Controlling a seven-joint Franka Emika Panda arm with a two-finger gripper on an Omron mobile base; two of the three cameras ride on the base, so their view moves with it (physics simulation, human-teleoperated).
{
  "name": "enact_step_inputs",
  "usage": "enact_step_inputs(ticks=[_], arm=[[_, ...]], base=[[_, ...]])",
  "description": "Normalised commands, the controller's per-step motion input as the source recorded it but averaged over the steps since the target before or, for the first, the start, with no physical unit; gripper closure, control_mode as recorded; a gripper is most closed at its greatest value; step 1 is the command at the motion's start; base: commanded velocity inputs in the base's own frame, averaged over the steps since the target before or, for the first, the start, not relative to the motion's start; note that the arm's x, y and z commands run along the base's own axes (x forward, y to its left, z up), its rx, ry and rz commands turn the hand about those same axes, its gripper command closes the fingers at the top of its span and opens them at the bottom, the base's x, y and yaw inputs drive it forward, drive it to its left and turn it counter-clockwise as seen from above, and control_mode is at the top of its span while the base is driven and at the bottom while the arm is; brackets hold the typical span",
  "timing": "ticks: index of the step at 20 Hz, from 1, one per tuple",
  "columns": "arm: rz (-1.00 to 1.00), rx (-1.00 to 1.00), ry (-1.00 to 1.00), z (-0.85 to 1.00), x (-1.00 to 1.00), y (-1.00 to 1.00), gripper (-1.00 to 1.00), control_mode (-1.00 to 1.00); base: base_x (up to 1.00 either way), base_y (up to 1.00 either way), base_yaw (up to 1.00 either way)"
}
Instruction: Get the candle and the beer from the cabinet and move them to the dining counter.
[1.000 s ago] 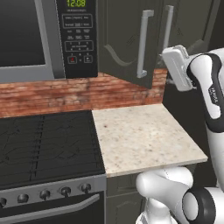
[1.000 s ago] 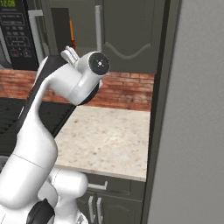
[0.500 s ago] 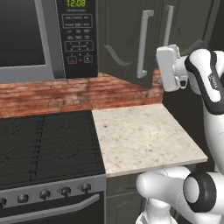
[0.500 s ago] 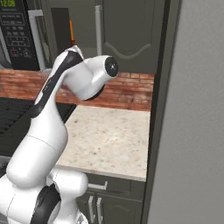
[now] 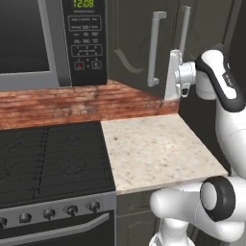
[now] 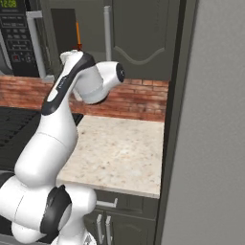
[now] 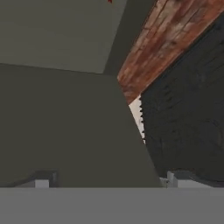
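The gripper (image 5: 171, 77), jaws wide and empty, hangs beside the cabinet (image 5: 139, 43) door. The candle (image 6: 78, 34) stands upright inside, probably ahead and left; the beer isn't discernible.

Red brick backsplash (image 5: 72, 103), black stove (image 5: 50, 158), microwave (image 5: 48, 43), speckled counter (image 5: 153, 149)

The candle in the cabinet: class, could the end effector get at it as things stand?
Probably yes: the cabinet looks open on that side, the candle stands uncovered, and the open end effector hangs nearby, though it must swing round the door.
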Motion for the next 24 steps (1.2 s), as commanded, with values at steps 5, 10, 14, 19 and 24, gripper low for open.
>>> enact_step_inputs(ticks=[5,10,14,19,24], arm=[[0.27,0.03,0.0,0.0,-0.15,0.86,-1.0,-1.0],[0.22,0.0,-0.02,0.0,-0.28,0.84,-1.0,-1.0],[0.06,-0.01,-0.08,0.0,-0.37,0.55,-1.0,-1.0],[0.0,-0.06,-0.02,-0.08,-0.13,0.09,-1.0,-1.0],[0.0,-0.07,-0.15,0.0,-0.13,-0.16,-1.0,-1.0]], base=[[0.0,0.0,0.0],[0.0,0.0,0.0],[0.0,0.0,0.0],[0.0,0.0,0.0],[0.0,0.0,0.0]])
